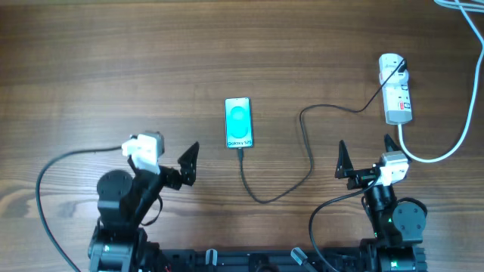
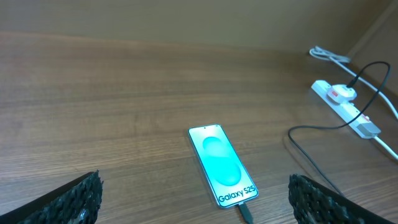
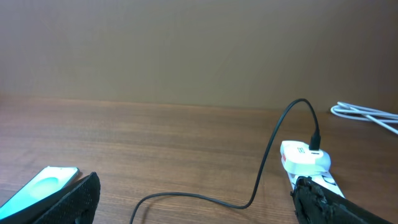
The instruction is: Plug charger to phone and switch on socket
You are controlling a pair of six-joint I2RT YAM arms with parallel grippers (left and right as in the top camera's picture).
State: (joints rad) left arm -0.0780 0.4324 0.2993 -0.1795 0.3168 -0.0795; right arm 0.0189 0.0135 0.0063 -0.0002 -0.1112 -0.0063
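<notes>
Curving past the socket runs a white cord.

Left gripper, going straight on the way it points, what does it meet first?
Probably the table top well beyond the phone, lying ahead between the open fingers of the left gripper, lettered end nearest; the gripper is high enough to pass above it.

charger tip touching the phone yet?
Touching. In the overhead view the charger runs up to the phone and its end meets the bottom edge with no gap. The left wrist view shows the tip at the lettered end too.
</notes>
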